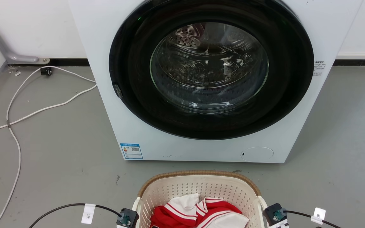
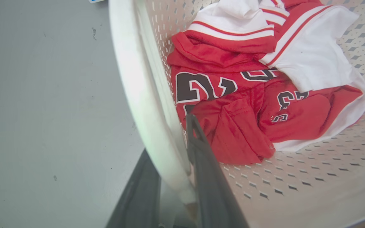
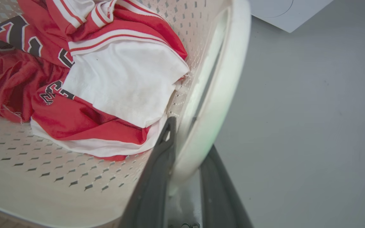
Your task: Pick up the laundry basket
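Head view: laundry basket (image 1: 198,186) on the grey floor (image 1: 59,158), near centre, just in front of the white washing machine (image 1: 106,95); red-and-white jersey (image 1: 198,212) bundled inside.

Left wrist view: left gripper (image 2: 168,136) clenched across the left loop handle (image 2: 131,79), one finger inside the basket beside the jersey, the other outside over the floor.

Right wrist view: right gripper (image 3: 191,133) likewise clamped on the right loop handle (image 3: 230,79), inner finger just beside the jersey.

Cream perforated laundry basket (image 1: 198,186) w/ brown woven rim, red/white striped jersey (image 2: 233,95) w/ blk numerals, white washer (image 1: 106,95), grey floor (image 1: 59,142).
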You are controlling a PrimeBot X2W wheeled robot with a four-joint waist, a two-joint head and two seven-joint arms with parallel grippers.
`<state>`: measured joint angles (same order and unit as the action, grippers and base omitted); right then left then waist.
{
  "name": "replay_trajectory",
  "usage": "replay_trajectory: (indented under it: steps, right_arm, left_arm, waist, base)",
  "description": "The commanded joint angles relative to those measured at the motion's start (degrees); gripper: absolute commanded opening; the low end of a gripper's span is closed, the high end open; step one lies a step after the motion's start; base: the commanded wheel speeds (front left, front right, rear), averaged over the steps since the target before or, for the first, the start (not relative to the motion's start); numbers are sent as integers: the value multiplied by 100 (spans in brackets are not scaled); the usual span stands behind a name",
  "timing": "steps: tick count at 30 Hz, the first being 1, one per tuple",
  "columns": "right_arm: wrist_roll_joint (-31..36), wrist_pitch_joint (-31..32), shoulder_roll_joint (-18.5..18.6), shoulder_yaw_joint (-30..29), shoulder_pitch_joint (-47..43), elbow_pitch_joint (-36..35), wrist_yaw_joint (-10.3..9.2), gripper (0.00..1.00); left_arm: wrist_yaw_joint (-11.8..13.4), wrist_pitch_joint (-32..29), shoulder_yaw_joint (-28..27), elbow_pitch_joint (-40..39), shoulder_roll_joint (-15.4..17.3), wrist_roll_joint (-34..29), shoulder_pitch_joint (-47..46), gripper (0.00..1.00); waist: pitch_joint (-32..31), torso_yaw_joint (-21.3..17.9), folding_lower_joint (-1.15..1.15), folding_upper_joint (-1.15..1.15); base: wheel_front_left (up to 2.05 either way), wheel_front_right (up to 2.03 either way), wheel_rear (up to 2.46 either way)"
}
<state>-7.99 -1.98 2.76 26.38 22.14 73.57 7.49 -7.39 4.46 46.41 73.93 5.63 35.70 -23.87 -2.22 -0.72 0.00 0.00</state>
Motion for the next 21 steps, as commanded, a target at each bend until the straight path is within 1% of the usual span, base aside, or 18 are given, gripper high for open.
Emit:
replay_trajectory:
  steps: [1,21]
  right_arm:
    - [53,46,98,60,-64,42,0,0]
    - [-26,66,99,135,-84,43,1,0]
  left_arm:
    - [-5,60,27,-20,97,-3,-68,0]
    - [-6,61,113,-20,109,85,-30,0]
  waist:
    - [1,-1,0,0]
    - [4,-22,0,0]
  base:
    - [0,0,0]
    - [0,0,0]
